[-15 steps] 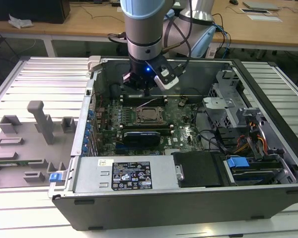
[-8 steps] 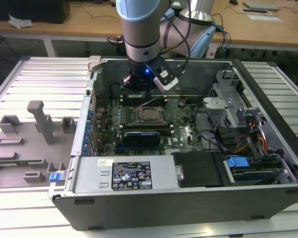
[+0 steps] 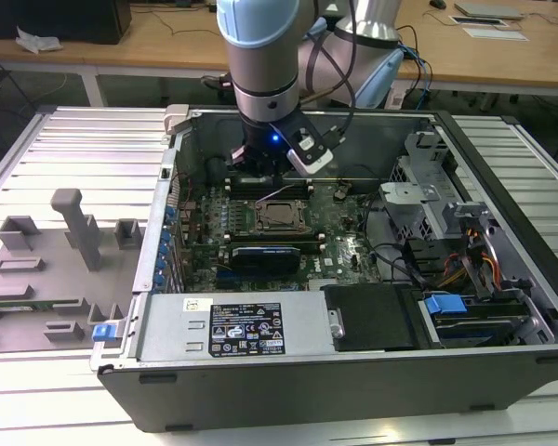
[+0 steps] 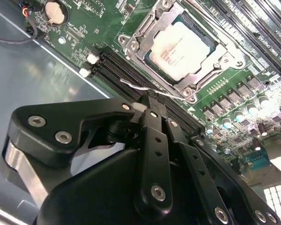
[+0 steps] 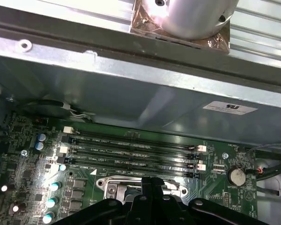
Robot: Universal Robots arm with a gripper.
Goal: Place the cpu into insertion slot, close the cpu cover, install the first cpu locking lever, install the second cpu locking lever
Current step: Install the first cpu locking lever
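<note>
First wrist view: the cpu cover [image 5: 107, 184] is mostly blocked by the gripper [image 5: 150, 187]. Second wrist view, left to right: wire lever [image 4: 131, 86], gripper pinched together holding nothing right by it, cpu [image 4: 182, 49] seated under the flat cpu cover. Arm [image 3: 260, 56] points down at a slight tilt.

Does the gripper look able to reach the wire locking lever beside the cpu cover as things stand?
Probably yes. The gripper is right at the wire locking lever beside the closed cpu cover, and nothing stands between them. Whether it touches it, I cannot tell.
</note>
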